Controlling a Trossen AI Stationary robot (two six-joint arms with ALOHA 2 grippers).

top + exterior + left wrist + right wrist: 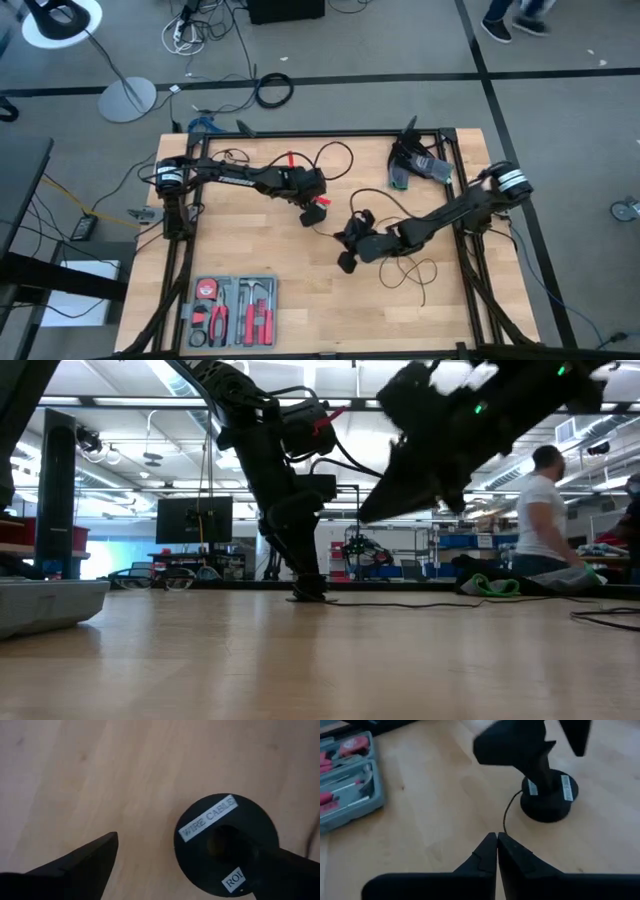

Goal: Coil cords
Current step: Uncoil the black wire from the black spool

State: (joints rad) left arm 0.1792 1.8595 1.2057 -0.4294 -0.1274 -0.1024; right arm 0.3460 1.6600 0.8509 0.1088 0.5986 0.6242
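We take the wooden table (260, 250) as our landmark and read the high view from left to right. At the table's near left corner lies a grey tool case (232, 312) with red-handled tools.

Further right, the left arm reaches from the table's left edge toward its middle. The left gripper (312, 212) hangs over the round black puck (226, 842), which rests flat on the wood. In the left wrist view we see its fingers (80, 865) spread wide: one finger stands clear of the puck on bare wood, and the other lies over the puck's top face. The puck carries white labels, one reading "WIRE CABLE". The fingers are released and grasp nothing. The right wrist view shows the same puck (549, 797) seated on the table beneath the left gripper's dark fingers.

Right of the table's middle, the right gripper (352, 250) is held near the puck but apart from it. In the right wrist view its fingers (485, 857) are pressed together at the tips. We cannot tell whether the thin black cord (507, 815), which runs from the puck toward those tips, is pinched between them.

Loose loops of the cord (415, 272) lie on the table beneath the right arm, and a pair of clear glasses lies near the far edge behind the left arm.
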